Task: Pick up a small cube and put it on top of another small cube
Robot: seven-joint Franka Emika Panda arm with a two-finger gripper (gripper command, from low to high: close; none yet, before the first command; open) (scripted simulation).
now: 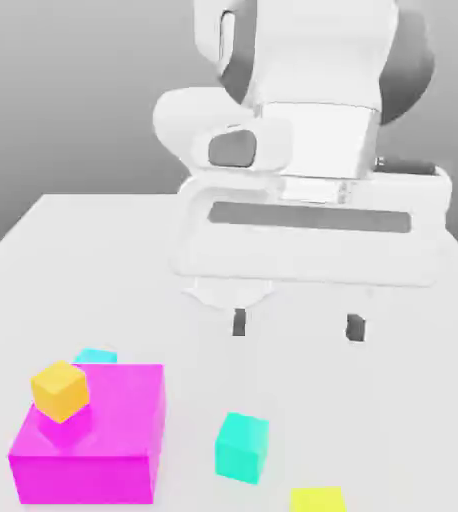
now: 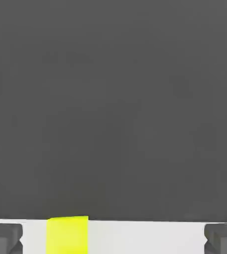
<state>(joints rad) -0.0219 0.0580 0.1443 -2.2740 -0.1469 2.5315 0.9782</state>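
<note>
1. No writing, label, brand, number or sign can be read anywhere here.
2. The faces of the yellow cube [image 1: 318, 499], the turquoise cube [image 1: 241, 447], the orange-yellow cube [image 1: 60, 390] and the magenta block [image 1: 93, 445] are plain colour.
3. The robot's white casing [image 1: 308, 215] carries no readable marking.

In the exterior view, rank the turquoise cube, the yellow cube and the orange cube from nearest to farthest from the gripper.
From the gripper:
1. Turquoise cube, just below, slightly toward the view's left.
2. Yellow cube, at the bottom edge.
3. Orange cube, far left, atop the magenta block.
</note>
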